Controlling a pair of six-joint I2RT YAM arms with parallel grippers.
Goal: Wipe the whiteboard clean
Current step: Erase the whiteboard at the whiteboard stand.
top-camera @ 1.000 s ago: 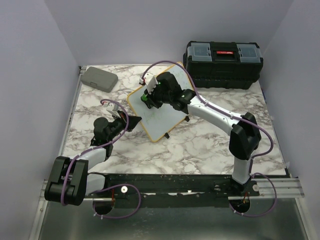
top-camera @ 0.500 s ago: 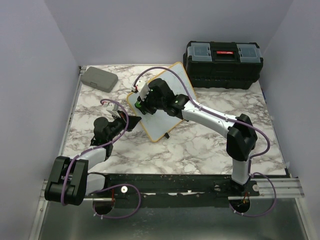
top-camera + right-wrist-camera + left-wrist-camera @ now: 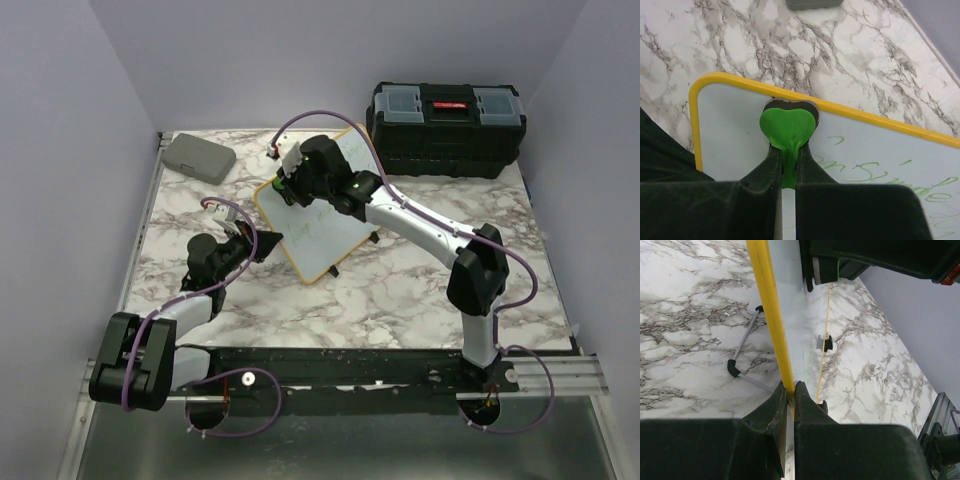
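One marble table [image 3: 400, 290] carries everything. At its far right corner stands a black toolbox [image 3: 446, 128], the biggest item on it. The whiteboard [image 3: 325, 235] sits near the table's middle, turned at an angle, with one corner reaching toward the toolbox; whether it lies flat or leans on its feet I cannot tell from above. The left wrist view shows a thin grey leg with black tips [image 3: 744, 342] resting on the marble beside it. A flat grey case [image 3: 198, 158] lies at the far left corner, well apart from the board.

The left gripper [image 3: 272, 242] is clamped narrow on the board's yellow frame [image 3: 771, 315] along its left edge. The right gripper [image 3: 285, 190] is over the board's far left corner, its jaws pinched tight on a green heart-shaped eraser [image 3: 787, 125]. The eraser's dark pad touches the frame just beside that corner. Faint green handwriting [image 3: 880, 172] runs across the white surface to the right of the eraser.
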